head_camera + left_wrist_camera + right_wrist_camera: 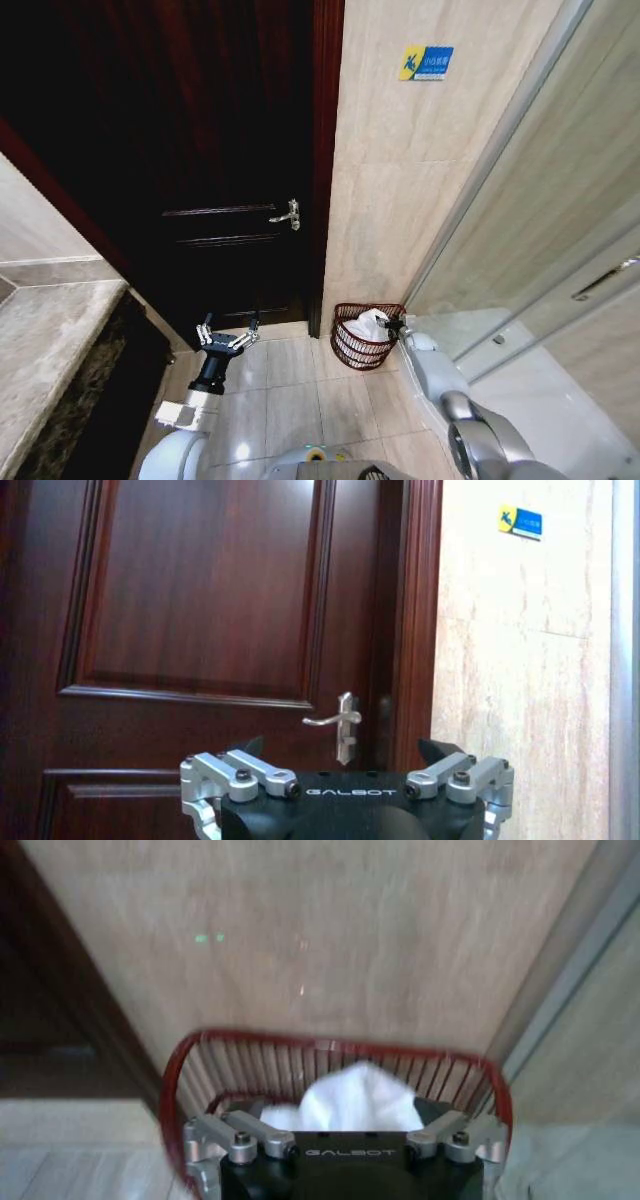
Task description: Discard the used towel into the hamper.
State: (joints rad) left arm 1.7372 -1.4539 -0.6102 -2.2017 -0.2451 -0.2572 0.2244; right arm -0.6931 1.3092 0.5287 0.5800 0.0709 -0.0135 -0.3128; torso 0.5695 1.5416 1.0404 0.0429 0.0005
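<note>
Lower centre of the head view, my left gripper (228,331) hung idle over the floor tiles, fingers spread and holding nothing. Right of it, my right gripper (398,328) sat at the rim of the hamper (350,352); its fingers were spread wide. The white towel (368,324) lay inside the hamper against the beige wall (400,200). I judged the discard essentially done, with only withdrawal left.
</note>
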